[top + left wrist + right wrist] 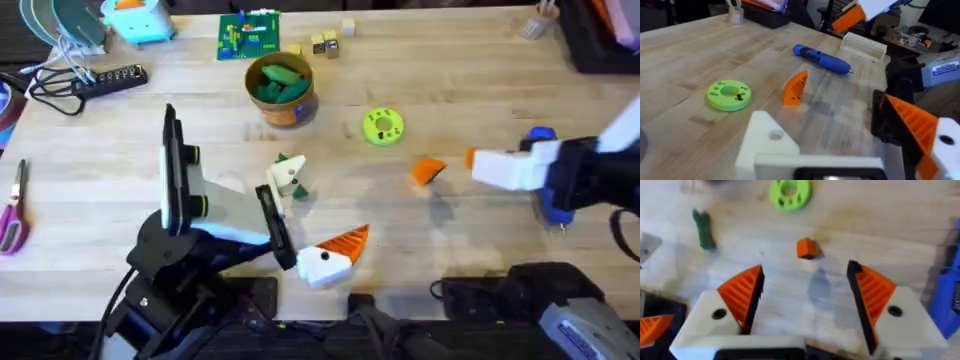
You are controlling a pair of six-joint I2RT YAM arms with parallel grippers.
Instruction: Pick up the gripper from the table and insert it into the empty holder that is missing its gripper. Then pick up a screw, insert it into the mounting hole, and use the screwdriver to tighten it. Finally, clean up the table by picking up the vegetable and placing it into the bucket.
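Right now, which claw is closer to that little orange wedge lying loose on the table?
The right claw. It hangs open just beside the orange wedge, facing it. The left claw sits farther off, toward the table's near edge.

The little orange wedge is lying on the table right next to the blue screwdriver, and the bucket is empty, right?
Not quite: the bucket isn't empty. The overhead view shows green toy vegetables inside it. The orange wedge does lie on the table near the blue screwdriver.
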